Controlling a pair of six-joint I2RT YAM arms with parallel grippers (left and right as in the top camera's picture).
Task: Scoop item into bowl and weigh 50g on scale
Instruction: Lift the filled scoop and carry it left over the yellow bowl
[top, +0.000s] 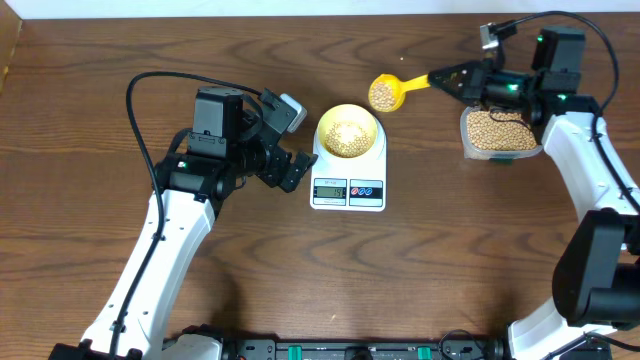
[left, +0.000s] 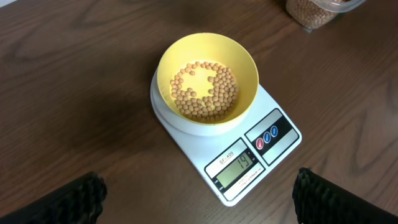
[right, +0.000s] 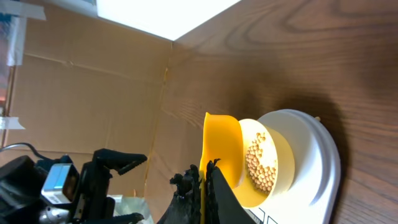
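Glossy plastic bowl (left: 207, 68), wood-grain table (left: 74, 81)

The scale (left: 205, 149) bears the label "SF-400", and its display (left: 239, 170) reads 19.

A: How's your left side sitting?

B: My left arm (top: 160, 250) comes up from the lower left of the overhead frame, its white link slanting up to the black wrist left of centre. The left gripper (top: 287, 168) points right with its fingers (left: 81, 199) spread wide and nothing between them. On its own wrist view I see only two dark tips in the bottom corners.

A: And the right?

B: My right arm (top: 590, 170) climbs the right edge and bends left at the upper right. The right gripper (top: 458, 78) points left, fingers (right: 208, 186) pressed together on the handle of the yellow scoop (top: 385, 93).
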